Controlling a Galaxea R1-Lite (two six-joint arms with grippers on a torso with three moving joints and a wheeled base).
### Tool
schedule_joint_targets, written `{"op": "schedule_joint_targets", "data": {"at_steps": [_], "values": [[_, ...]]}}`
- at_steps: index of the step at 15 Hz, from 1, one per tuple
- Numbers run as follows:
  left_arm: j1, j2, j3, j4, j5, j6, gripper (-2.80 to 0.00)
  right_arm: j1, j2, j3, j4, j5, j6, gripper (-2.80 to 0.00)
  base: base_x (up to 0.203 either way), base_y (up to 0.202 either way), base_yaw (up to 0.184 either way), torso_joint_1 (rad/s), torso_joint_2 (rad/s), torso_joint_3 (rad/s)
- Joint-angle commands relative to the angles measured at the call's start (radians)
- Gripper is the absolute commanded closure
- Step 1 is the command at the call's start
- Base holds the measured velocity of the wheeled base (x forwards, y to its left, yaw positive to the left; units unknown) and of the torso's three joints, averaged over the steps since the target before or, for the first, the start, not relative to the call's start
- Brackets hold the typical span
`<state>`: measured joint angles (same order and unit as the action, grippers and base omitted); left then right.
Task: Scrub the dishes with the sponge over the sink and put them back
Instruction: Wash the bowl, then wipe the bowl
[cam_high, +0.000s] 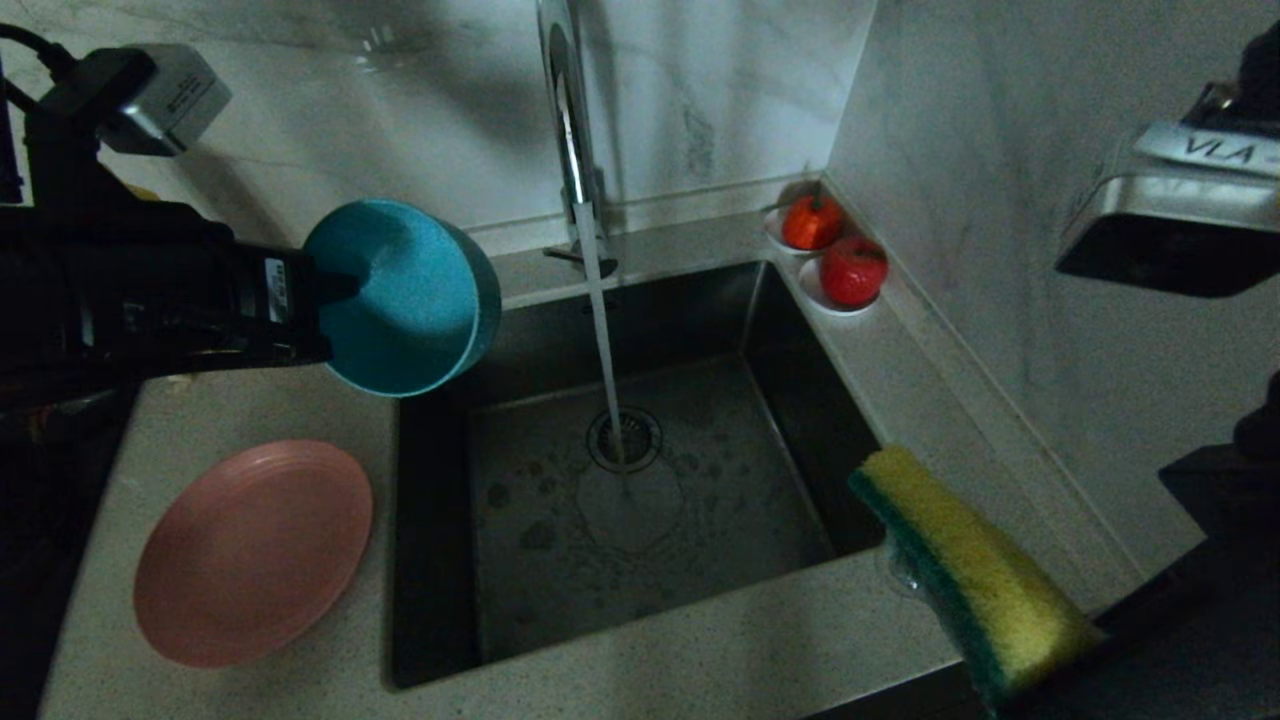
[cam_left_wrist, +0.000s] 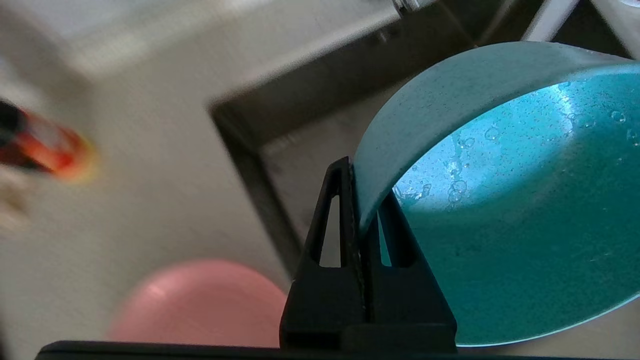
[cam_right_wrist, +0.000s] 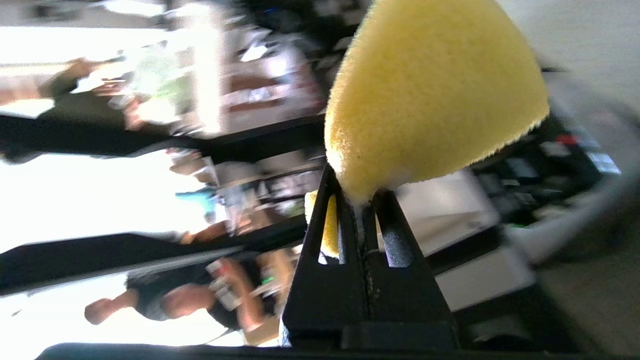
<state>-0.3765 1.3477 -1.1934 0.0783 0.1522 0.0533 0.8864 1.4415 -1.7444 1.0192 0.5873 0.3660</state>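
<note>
Two clenched grips flank the dark steel sink (cam_high: 800, 400): left gripper (cam_left_wrist: 367, 220) pinches the teal-blue round bowl (cam_high: 400, 297) at its far-left corner; right gripper (cam_right_wrist: 367, 210) holds the yellow, green-backed foam sponge (cam_high: 975, 570) at its near-right corner.

A kitchen: steel sink (cam_high: 640, 480) in a speckled stone counter (cam_high: 700, 650), running chrome faucet (cam_high: 570, 120), marble backsplash (cam_high: 400, 120)

The left gripper (cam_left_wrist: 367, 200) is pinching the wet teal bowl's (cam_left_wrist: 500, 210) rim above the sink (cam_left_wrist: 300, 135); a pink plate (cam_left_wrist: 200, 305), seemingly, is lying blurred below.
</note>
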Motion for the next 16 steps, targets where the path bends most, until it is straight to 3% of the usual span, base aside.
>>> {"op": "schedule_joint_targets", "data": {"at_steps": [1, 5, 7, 9, 16], "values": [[-0.038, -0.010, 0.020, -0.002, 0.024, -0.033, 0.00, 0.034, 0.041, -0.106, 0.040, 0.036, 0.034, 0.00, 0.000, 0.000, 0.000, 0.000, 0.00, 0.000], [-0.129, -0.041, 0.056, -0.006, 0.066, -0.054, 0.00, 0.121, 0.099, -0.184, 0.083, 0.040, 0.061, 0.00, 0.000, 0.000, 0.000, 0.000, 0.00, 0.000], [-0.179, -0.029, 0.096, -0.098, 0.132, -0.052, 0.00, 0.154, 0.135, -0.184, 0.080, 0.040, 0.063, 0.00, 0.000, 0.000, 0.000, 0.000, 0.00, 0.000], [-0.221, 0.006, 0.110, -0.169, 0.182, -0.054, 0.00, 0.160, 0.151, -0.187, 0.065, 0.037, 0.062, 0.00, 0.000, 0.000, 0.000, 0.000, 0.00, 0.000], [-0.290, 0.071, 0.087, -0.206, 0.299, -0.115, 0.00, 0.197, 0.181, -0.187, -0.011, 0.042, 0.063, 0.00, 0.000, 0.000, 0.000, 0.000, 0.00, 0.000]]}}
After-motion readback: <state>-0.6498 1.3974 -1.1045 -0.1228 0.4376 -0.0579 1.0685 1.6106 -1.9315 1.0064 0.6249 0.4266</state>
